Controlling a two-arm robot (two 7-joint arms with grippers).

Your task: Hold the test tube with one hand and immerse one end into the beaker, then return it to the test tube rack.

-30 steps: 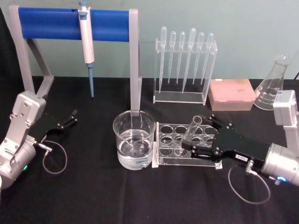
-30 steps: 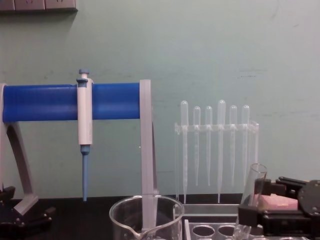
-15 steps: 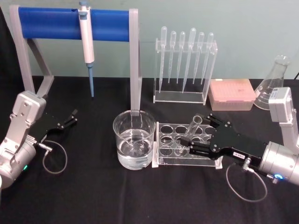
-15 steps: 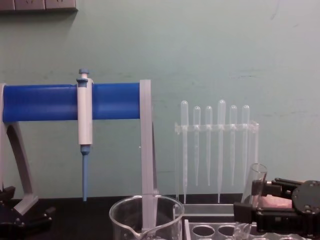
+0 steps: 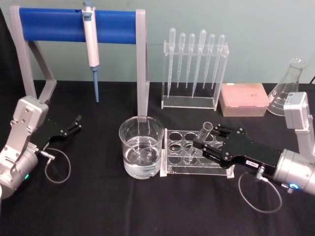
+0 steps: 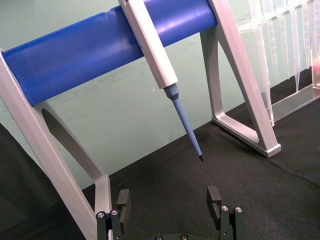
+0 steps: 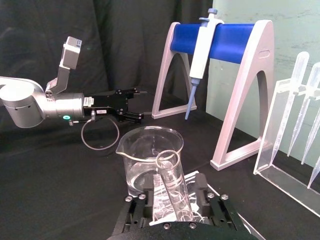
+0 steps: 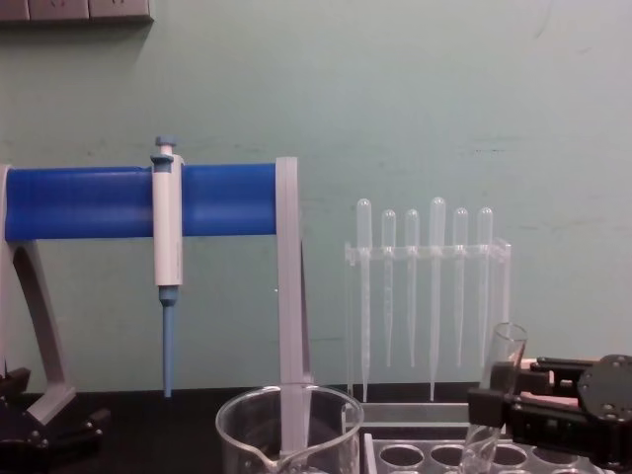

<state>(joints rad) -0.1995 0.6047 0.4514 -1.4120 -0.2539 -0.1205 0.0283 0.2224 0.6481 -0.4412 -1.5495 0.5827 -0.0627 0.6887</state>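
While right pincer point(image 5: 206, 137) straddles test tube point(image 7: 171, 175) | base hidden | left pincer point(image 5: 76, 123) parked

Head view looks steeply down on the black cloth-covered table point(image 5: 98, 206); chest view faces level across it, low and close. Left wrist view looks forward, near the grey-framed stand with blue cylindrical bar point(image 5: 54, 24), which all four share; right wrist view faces leftward past the wide clear glass beaker point(image 5: 141, 147)

Clear test tube point(image 5: 204, 133) leans tilted in the rack point(image 5: 172, 168), beside the water-holding beaker point(image 5: 141, 152).
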